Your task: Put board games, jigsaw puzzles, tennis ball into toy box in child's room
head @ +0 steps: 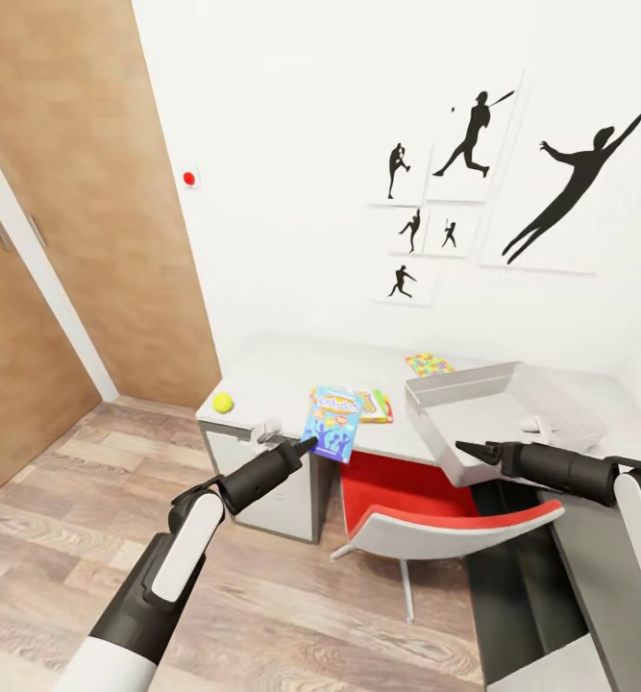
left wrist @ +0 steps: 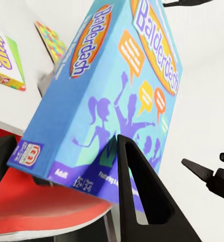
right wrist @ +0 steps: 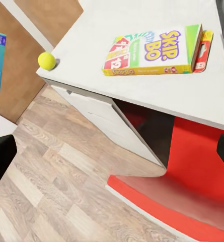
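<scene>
Blue board game (head: pixel 332 423) in raised left claw (head: pixel 308 444), apparently clamped

Both arms have glossy white shells over black joints, and each narrows into a black, cone-shaped wrist section. The left gripper (head: pixel 308 443) and right gripper (head: pixel 464 450) end in 2 slim, matte black fingers (left wrist: pixel 142 201), wedge-shaped with a slot cut through near the base.

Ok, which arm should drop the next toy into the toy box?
Left, probably. The left gripper already holds the Balderdash box, raised above the table beside the toy box. The right gripper holds nothing.
</scene>
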